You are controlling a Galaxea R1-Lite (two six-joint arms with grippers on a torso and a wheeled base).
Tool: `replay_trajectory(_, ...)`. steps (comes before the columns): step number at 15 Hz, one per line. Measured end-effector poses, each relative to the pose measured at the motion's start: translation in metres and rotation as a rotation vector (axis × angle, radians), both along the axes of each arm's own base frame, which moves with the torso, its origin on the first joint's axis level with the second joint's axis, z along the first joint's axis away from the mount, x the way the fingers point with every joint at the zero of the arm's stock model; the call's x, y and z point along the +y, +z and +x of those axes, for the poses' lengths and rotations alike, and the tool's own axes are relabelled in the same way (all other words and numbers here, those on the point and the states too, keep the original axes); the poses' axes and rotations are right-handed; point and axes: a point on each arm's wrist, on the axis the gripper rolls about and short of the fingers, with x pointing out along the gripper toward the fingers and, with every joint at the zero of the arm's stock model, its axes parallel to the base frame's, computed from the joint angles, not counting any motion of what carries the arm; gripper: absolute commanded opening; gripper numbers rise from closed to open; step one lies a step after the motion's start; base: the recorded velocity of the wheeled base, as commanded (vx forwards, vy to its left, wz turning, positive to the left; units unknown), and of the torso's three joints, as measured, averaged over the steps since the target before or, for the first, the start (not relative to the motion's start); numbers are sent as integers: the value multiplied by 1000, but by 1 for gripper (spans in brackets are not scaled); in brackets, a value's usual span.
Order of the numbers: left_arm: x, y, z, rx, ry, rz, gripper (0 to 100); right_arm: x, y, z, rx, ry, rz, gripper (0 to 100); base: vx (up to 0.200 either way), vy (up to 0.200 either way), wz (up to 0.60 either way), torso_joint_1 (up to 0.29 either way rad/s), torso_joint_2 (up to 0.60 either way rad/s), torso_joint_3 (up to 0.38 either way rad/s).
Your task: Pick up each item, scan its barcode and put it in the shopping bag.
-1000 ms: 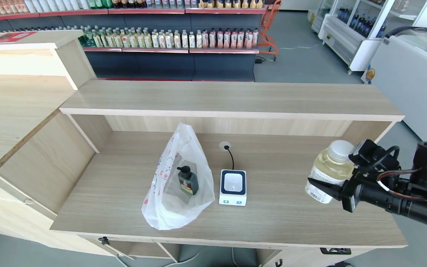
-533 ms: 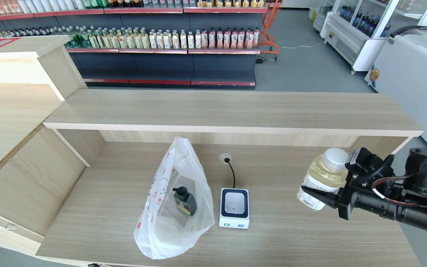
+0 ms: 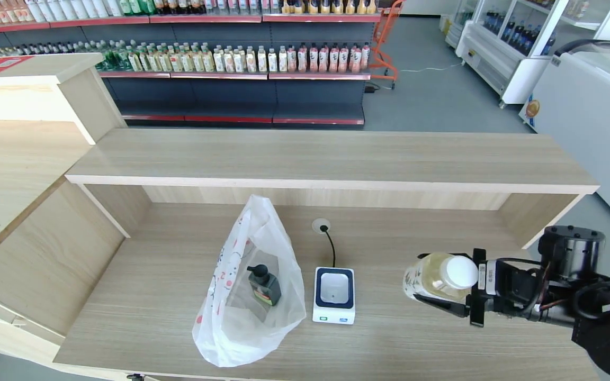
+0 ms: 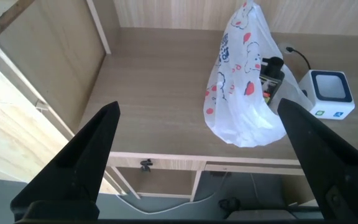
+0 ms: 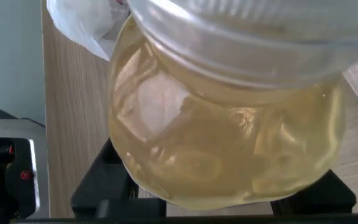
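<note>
Your right claw (image 3: pixel 428 281) pinches the bottle (image 3: pixel 436 274) across its body, one finger on the far side and one on the near side. The bottle is held roughly upright over the right part of the counter (image 3: pixel 178 254), white cap up and tilted right toward the wrist. It holds pale yellow liquid, and a label wraps the base end. It hangs well clear of the wood. It is to the right of the scanner, apart from it.

The scanner is a small white box with a dark-framed window facing up, standing near the middle of the counter. Its black cable (image 3: pixel 330 246) runs to a port farther back. Just to its left stands the bag (image 3: pixel 241 328), white and see-through with red marks, its mouth drawn up to a peak. Inside it a dark pump bottle (image 3: pixel 264 286) stands upright.

Your left claw (image 4: pixel 197 109) is spread wide with nothing between its fingers. It hangs off the near left side of the counter, well apart from the bag.

Behind the counter's raised ledge (image 3: pixel 331 159) are shelves (image 3: pixel 231 58) of drinks, and freezers (image 3: pixel 585 100) at the far right.
</note>
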Motion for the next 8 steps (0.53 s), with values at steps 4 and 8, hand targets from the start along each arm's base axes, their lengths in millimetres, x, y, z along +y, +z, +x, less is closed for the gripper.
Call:
replay_trajectory(4,0,0,0,0,0,0,100,5,-28,23,-21,77,-52,0,0,0,0,0,0,0)
replay_trajectory(8,0,0,0,0,0,0,100,27,-38,52,-37,179,-17,0,0,0,0,0,0,0)
